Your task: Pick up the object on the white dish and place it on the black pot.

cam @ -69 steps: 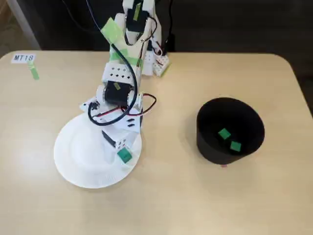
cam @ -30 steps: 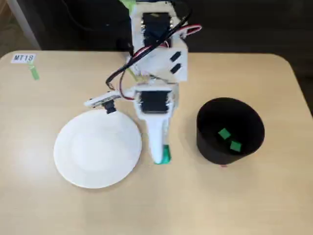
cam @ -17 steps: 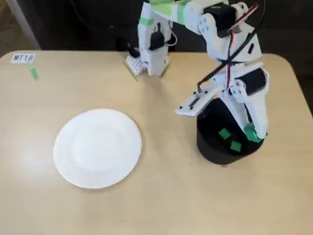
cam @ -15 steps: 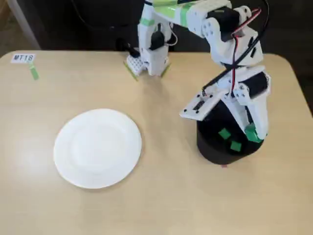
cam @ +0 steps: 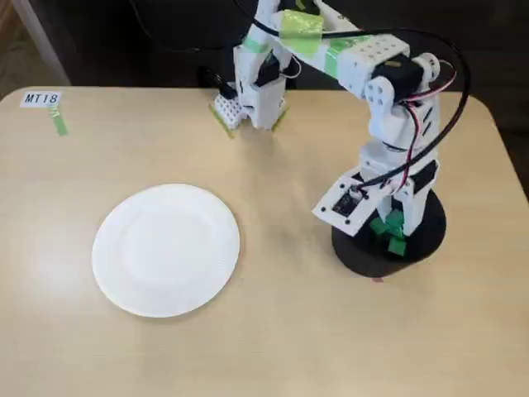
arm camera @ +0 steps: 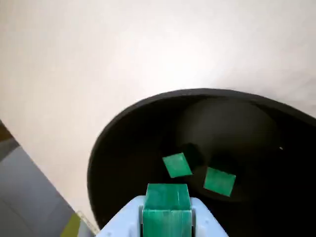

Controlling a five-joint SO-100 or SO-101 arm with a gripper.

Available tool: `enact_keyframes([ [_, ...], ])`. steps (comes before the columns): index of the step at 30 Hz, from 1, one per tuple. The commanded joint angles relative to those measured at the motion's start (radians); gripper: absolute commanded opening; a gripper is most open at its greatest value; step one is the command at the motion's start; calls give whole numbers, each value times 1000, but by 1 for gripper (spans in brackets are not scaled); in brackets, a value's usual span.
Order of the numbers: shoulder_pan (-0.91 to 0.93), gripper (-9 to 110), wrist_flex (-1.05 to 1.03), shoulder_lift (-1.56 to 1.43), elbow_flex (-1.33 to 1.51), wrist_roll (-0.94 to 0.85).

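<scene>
Pale wood tabletop, with the white plate (cam: 165,250) bare at the left of the fixed view. My pincer (arm camera: 167,217) hangs over the black pot (cam: 354,255), its two fingers closed on a small matte green cube (arm camera: 167,200). Two matching cubes (arm camera: 177,165) (arm camera: 219,181) lie on the pot's floor. My fingertips are cut off at the wrist view's lower edge.

Black pot (cam: 351,252) largely hidden behind the arm (fixed view), right rim cropped in wrist view.
</scene>
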State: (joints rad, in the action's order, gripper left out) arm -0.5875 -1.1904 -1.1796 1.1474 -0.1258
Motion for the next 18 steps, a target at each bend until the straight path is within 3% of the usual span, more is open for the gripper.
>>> enact_keyframes([
  [1, -31, 0, -31, -2, -32, -14],
  [18, -78, 0, -66, 91, -32, 17],
])
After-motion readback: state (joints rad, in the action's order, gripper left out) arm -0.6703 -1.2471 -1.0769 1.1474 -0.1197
